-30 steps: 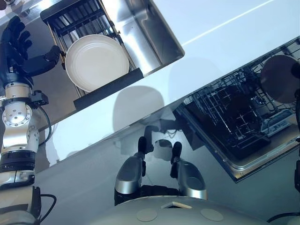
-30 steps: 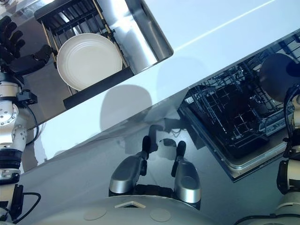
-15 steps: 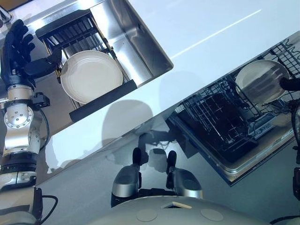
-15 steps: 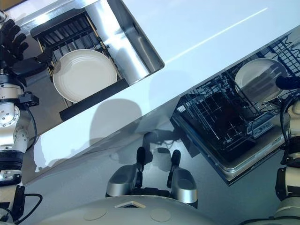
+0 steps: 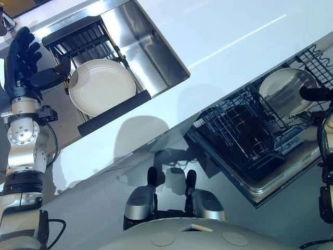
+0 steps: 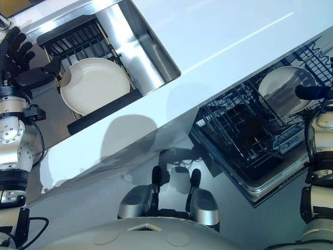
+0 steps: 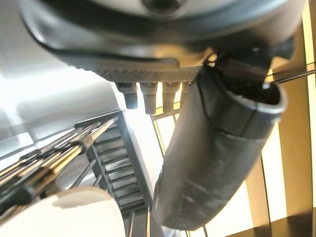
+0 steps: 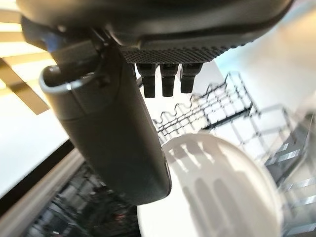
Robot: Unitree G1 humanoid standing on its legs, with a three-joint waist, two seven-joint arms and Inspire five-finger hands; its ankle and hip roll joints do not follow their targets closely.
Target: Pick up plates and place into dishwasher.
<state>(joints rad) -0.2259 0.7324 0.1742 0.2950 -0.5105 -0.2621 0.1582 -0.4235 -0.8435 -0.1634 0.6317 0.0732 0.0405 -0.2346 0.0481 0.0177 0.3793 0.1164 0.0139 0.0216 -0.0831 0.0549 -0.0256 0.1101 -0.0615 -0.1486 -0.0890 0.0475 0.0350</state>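
- My left hand (image 5: 22, 57) is up at the far left of the head views, over the steel sink (image 5: 156, 49), with its fingers spread straight and holding nothing.
- Its thumb (image 5: 49, 77) reaches toward the rim of a white plate (image 5: 102, 86), very close to it — I cannot tell whether it touches.
- That plate lies flat on a black drying rack (image 5: 83, 39) that spans the sink; the rack's slats show beyond the plate and a dark bar runs along its near edge.
- In the left wrist view the thumb (image 7: 217, 163) stands out large, the fingers (image 7: 148, 94) are straight, and a bit of the plate's edge (image 7: 81, 215) shows beside the rack (image 7: 118, 168).
- A white counter (image 5: 234, 47) runs between the sink and the open dishwasher (image 6: 250, 140).
- The dishwasher's dark wire basket (image 5: 244, 130) is pulled out, and a second white plate (image 6: 286, 89) leans in the tines at its far end.
- My right hand (image 6: 311, 92) is at the right edge, just beside that second plate — its thumb lies at the plate's rim.
- In the right wrist view the fingers (image 8: 168, 79) are straight above the plate (image 8: 217, 192) and cast shadows on it; the thumb (image 8: 118, 143) lies alongside, not curled round it, so the hand looks released.
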